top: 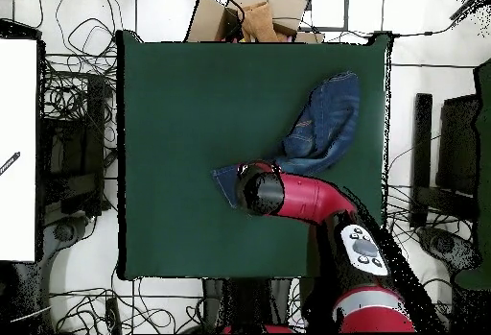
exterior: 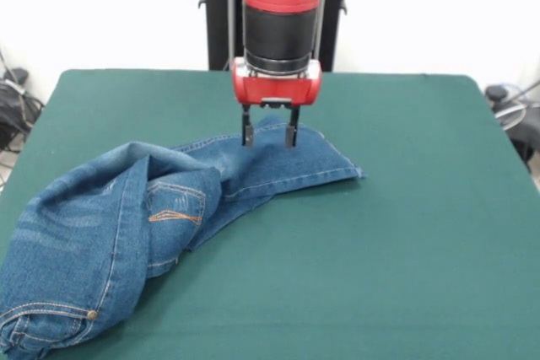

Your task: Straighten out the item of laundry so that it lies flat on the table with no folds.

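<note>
The item of laundry (exterior: 126, 225), a small pair of blue jeans, lies crumpled at the left of the green table (exterior: 405, 233). Its waistband is bunched at the near left corner, and one leg stretches right towards the table's middle, folded over itself. My gripper (exterior: 269, 139) hangs straight down over that leg's far edge. It is open, its two fingertips at the denim with nothing held between them. In the overhead view the jeans (top: 321, 125) run from the table's (top: 182, 110) upper right down to the arm's wrist (top: 259, 189), which hides the gripper.
Cardboard boxes (top: 254, 14) sit past the table's top edge in the overhead view, with cables (top: 72, 91) and a white board (top: 17, 139) on the left. The jeans reach the picture's left and bottom edges in the front view.
</note>
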Controlling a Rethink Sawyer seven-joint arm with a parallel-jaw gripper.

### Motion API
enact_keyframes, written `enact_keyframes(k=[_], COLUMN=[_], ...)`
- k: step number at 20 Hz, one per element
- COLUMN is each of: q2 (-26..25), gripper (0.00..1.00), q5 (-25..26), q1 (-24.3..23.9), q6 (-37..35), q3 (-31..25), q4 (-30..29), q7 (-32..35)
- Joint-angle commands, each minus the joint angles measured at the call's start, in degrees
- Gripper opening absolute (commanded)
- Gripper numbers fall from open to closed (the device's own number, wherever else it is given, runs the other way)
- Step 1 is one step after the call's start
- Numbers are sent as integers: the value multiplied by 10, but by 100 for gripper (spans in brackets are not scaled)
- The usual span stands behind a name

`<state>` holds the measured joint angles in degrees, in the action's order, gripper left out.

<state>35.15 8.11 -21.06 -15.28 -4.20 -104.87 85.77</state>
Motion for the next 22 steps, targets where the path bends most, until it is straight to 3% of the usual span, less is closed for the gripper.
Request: enact_keyframes(k=[1,14,22], q2=[-1,-40,-75], gripper=[100,100,100], q5=[-45,-83,-102], q1=[8,17,25], q6=[27,68,86], q3=[18,46,59], q4=[12,9,38], q7=[158,155,145])
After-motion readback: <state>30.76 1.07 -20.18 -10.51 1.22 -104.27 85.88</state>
